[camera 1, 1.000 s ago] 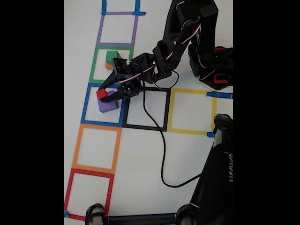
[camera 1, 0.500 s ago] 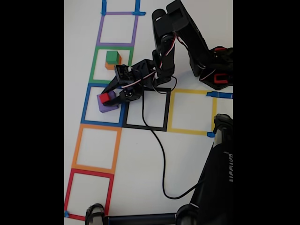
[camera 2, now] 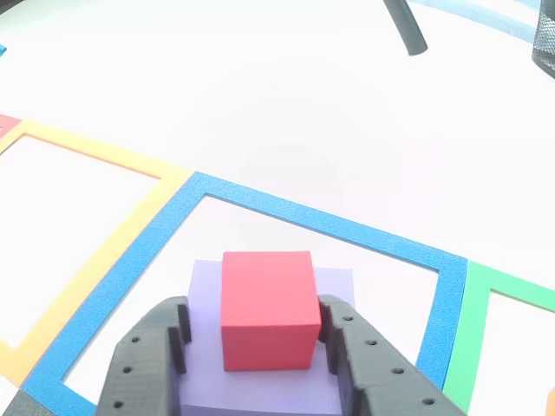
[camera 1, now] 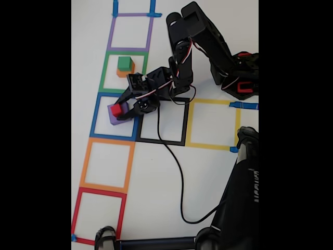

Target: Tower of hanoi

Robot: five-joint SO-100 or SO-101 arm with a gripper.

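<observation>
Red cube (camera 2: 266, 308) sits on top of the purple cube (camera 2: 204, 286), inside the blue tape square (camera 2: 321, 227). The gripper (camera 2: 260, 334) is open around the red cube: one black finger (camera 2: 152, 351) stands clear of its 9 o'clock face, the other presses its 3 o'clock face. In the other view, the lower ends of both fingers and the near edge of the purple cube are cut off by the frame border.

In the fixed view, the red cube (camera 1: 117, 110) covers only a smaller part of the purple cube (camera 1: 113, 117), and the gripper (camera 1: 122, 109) hides the purple cube's 3 o'clock side. At 12 o'clock from this stack, the green cube (camera 1: 124, 63) rests on the orange cube (camera 1: 121, 73) within the green tape square (camera 1: 105, 73); only a thin orange strip is visible below the green cube. The arm (camera 1: 200, 41) reaches in from 2 o'clock
</observation>
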